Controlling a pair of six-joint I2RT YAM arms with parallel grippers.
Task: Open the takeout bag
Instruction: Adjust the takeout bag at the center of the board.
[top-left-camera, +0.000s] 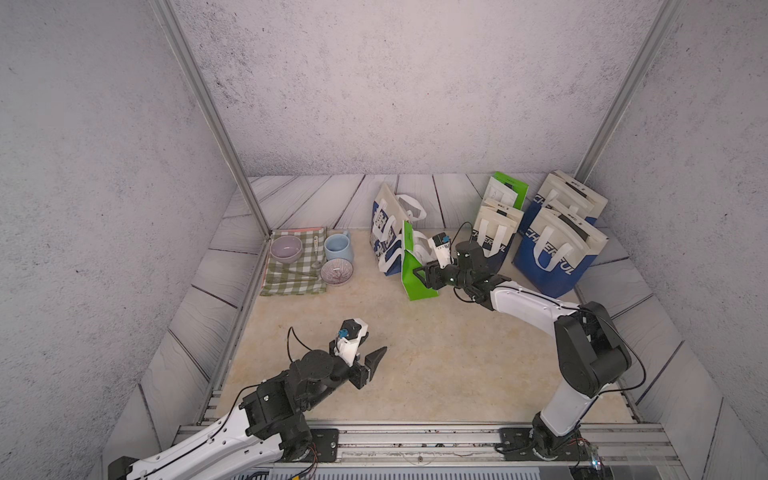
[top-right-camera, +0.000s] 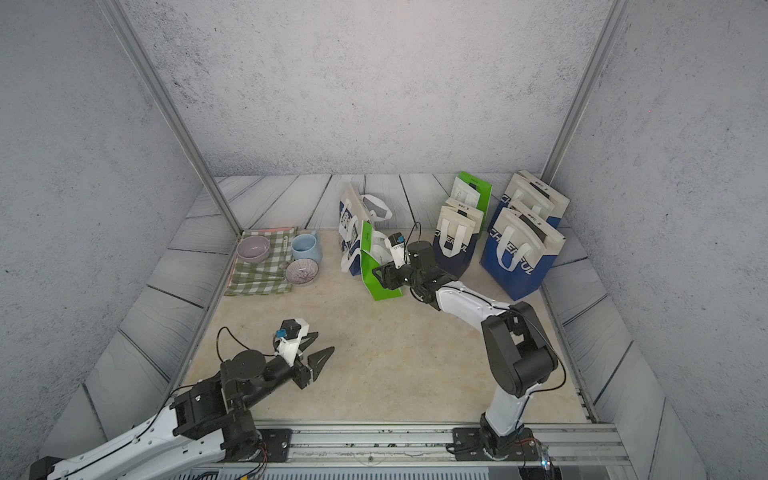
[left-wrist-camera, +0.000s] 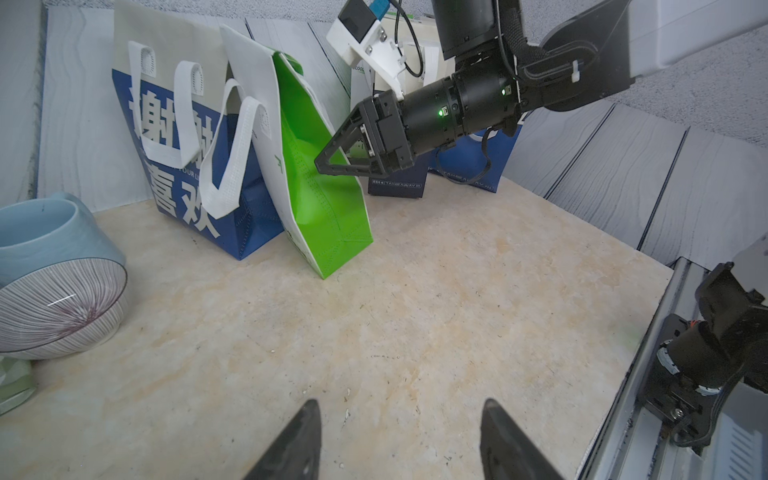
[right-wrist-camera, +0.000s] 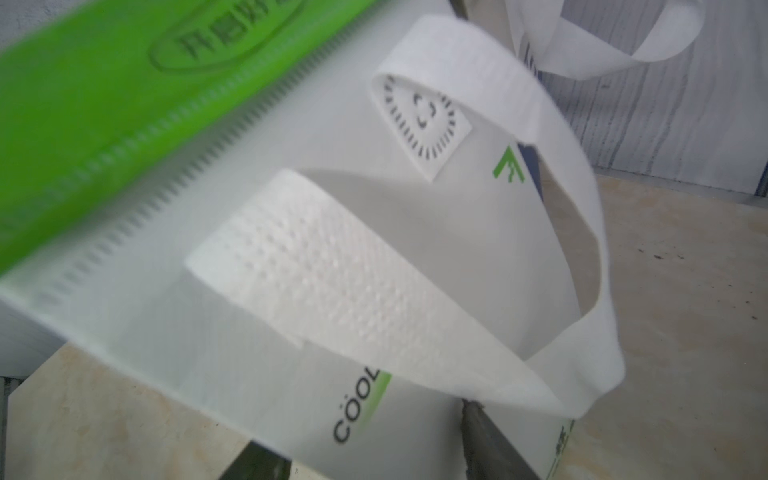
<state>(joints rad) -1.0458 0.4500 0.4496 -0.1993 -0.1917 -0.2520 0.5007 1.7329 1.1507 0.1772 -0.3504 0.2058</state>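
takeout bag: the green-and-white takeout bag stands on the far half of the desk, a little right of centre, tilted left toward a blue bag just beside it.
right jaws: at the bag's right, against its green side panel. the right wrist view shows them apart, with the bag's white face lying across the gap and hiding the tips. whether they pinch it, cannot tell.
left jaws: apart and empty, over bare desk on the near half, left of centre, well apart from the bag.
top views only: the whole layout, with more blue-and-cream bags at the far right. a checked cloth, lilac bowl, mug and striped bowl sit at the far left.
left wrist view only: the bag seen side-on with its narrow base on the desk, and large white characters on the blue bag.
right wrist view only: close and partly blurred. the word "cool" is printed low on the white face, and there is an oval stamp on the green strip.
materials: the bag is soft non-woven cloth. its flat white handle loops are embossed with fine dots, one end welded on in a square patch with a rounded ring of dashes. dotted seams run along the green panel. the desk is mottled beige and stone-like. the striped bowl is glazed with fine radial lines.
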